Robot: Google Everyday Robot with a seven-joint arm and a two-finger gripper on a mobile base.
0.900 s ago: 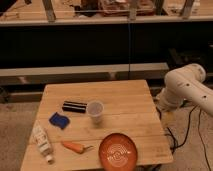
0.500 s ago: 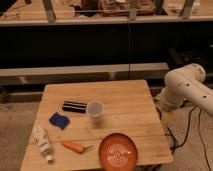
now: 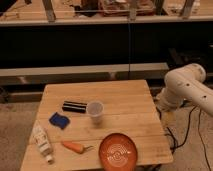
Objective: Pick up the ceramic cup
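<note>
The ceramic cup (image 3: 95,112) is a small pale tumbler with a round rim. It stands upright near the middle of the wooden table (image 3: 125,95). My white arm (image 3: 186,89) hangs beside the table's right edge, well to the right of the cup and apart from it. My gripper shows in the camera view; the arm's white links are visible too, running off the right side of the frame.
A black rectangular object (image 3: 74,106) lies just left of the cup. A blue sponge (image 3: 59,120), a white tube-shaped bottle (image 3: 42,142), a carrot (image 3: 74,147) and an orange plate (image 3: 118,152) lie toward the front. Dark shelving stands behind the table. Cables hang at the right.
</note>
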